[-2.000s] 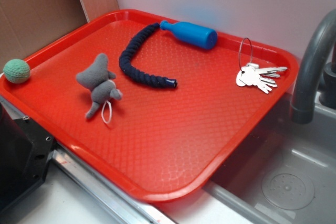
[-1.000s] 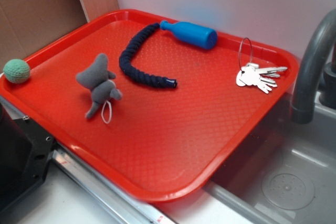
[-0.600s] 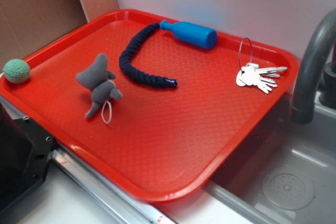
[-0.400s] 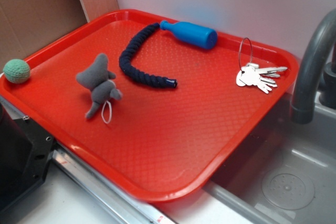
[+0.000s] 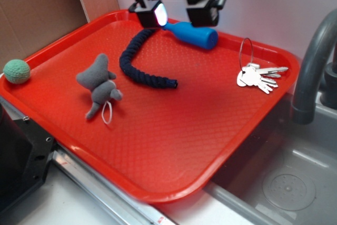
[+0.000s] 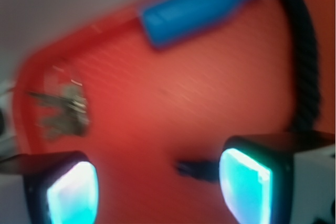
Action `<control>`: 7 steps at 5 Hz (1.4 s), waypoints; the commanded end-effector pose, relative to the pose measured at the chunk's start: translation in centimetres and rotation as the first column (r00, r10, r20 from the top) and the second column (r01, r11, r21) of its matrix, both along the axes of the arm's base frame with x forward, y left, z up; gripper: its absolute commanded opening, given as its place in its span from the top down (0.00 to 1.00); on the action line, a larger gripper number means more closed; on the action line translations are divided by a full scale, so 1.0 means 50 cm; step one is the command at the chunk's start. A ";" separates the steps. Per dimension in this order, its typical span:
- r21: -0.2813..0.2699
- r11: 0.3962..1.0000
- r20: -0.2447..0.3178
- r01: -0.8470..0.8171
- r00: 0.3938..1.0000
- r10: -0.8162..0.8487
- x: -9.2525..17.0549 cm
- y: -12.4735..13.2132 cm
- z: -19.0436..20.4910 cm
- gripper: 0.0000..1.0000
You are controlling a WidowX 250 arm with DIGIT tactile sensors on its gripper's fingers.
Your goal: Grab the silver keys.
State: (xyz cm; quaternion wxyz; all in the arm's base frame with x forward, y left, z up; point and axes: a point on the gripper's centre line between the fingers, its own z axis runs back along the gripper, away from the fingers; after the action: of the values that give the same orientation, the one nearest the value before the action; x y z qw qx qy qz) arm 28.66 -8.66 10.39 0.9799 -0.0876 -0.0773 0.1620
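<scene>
Gripper (image 5: 177, 13) suspended at the top of the exterior view, its dark wrist assembly above it. The two block-shaped fingers (image 5: 152, 13) hang downward and stand well apart, nothing between them. In the blurred wrist view, both fingers (image 6: 252, 179) show glowing pale cyan inner pads, separated by a wide gap.

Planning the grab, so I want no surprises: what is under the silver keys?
The silver keys lie fanned out on the bare red tray, near its right rim; their wire ring stands up. Nothing else shows beneath them, though the spot directly under the blades is covered.
</scene>
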 end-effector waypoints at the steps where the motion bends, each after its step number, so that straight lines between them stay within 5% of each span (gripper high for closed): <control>1: 0.021 0.998 0.072 0.058 0.996 -0.060 0.047 -0.102 -0.022 0.00; 2: 0.077 0.993 0.158 0.086 0.983 -0.097 0.060 -0.111 -0.040 0.00; 5: 0.044 0.998 0.202 0.049 0.978 -0.057 0.109 -0.068 -0.083 0.00; 6: 0.044 0.997 0.201 0.066 0.977 -0.074 0.129 -0.069 -0.109 1.00; 7: 0.058 0.996 0.186 0.072 0.979 -0.082 0.138 -0.074 -0.116 1.00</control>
State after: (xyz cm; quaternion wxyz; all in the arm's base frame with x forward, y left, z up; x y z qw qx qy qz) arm 34.37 -12.58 2.83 0.9806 -0.0696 -0.1488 0.1068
